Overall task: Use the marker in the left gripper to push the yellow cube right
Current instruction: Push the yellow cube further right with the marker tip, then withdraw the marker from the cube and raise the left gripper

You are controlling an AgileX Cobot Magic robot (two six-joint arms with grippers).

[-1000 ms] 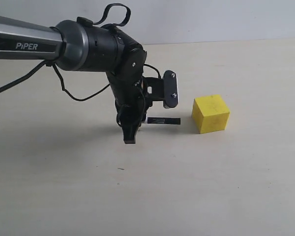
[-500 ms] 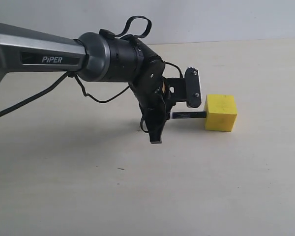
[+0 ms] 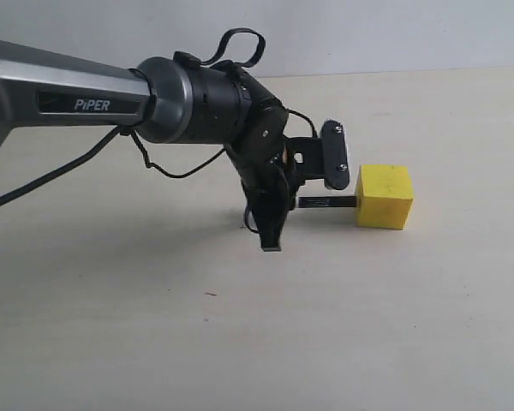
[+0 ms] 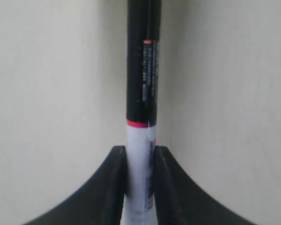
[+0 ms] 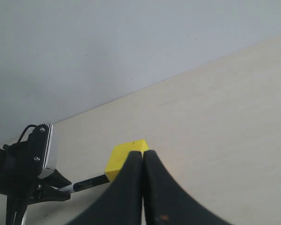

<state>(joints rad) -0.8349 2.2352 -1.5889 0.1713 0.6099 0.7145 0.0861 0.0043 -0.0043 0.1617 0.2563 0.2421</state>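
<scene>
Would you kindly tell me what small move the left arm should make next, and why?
Probably ease the left gripper slightly rightward along the marker's line. Its jaws are shut on the marker, which lies level with its tip seemingly against the cube's left face, and the table continues to the cube's right.

**One brand name legible, marker print too fine to read**

I can read only one word from here: "PiPER", in white letters on a dark panel along the grey sleeve of the left arm (image 3: pixel 68 86), at the left of the exterior view. The marker (image 4: pixel 141 93) carries a block of small pale print running lengthwise down its black barrel, with a small red mark at one end. In the left wrist view that print is too blurred for me to make out any letters.
</scene>
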